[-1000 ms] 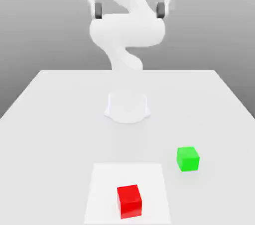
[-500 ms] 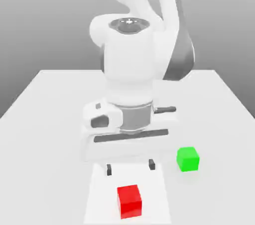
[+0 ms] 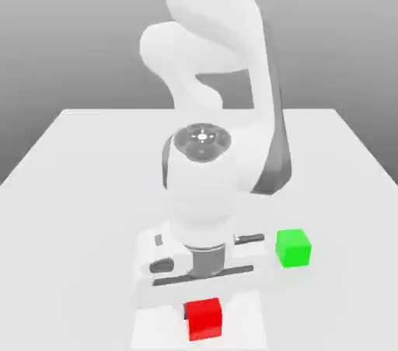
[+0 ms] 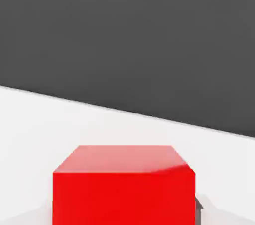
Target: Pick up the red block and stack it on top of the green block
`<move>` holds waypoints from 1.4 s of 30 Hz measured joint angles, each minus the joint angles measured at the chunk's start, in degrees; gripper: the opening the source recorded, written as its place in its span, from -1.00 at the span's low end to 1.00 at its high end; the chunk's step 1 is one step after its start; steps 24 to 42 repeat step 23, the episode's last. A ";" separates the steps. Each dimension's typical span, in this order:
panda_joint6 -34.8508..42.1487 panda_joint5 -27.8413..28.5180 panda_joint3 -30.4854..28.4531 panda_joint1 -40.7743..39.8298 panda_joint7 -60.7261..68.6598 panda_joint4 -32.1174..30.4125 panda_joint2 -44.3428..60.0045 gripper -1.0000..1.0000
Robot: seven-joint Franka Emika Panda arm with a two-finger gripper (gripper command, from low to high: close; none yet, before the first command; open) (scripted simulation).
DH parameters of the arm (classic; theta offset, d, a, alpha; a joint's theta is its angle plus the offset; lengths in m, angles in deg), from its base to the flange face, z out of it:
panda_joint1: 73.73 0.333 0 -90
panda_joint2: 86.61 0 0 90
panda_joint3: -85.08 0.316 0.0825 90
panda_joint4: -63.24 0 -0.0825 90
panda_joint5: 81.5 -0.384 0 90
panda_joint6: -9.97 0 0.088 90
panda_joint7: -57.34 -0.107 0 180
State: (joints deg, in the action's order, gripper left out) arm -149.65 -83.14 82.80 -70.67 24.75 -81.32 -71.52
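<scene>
A red block (image 4: 124, 196) before a white surface (image 4: 45, 134) and dark grey.

Two blocks, one arm, one gripper, one white panel, one worktop: that's the count!
And here's the roll call: two blocks in all, one red block (image 3: 204, 321) and one green block (image 3: 294, 249), the green one nearer the worktop's edge on the exterior view's right; one white panel (image 3: 151, 334), lying between the side edges of the single worktop (image 3: 85, 194), well away from its two far corners; and it's one robot arm (image 3: 204, 194) out there, carrying one gripper (image 3: 204, 312). Two blocks, and one of everything else!
</scene>
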 joint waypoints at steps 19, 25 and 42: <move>-3.65 0.84 13.71 17.03 -11.23 -21.31 -17.70 -1.00; -7.32 3.20 13.02 17.22 -12.86 -21.18 -13.85 1.00; -7.32 3.20 13.02 17.22 -12.86 -21.18 -13.85 1.00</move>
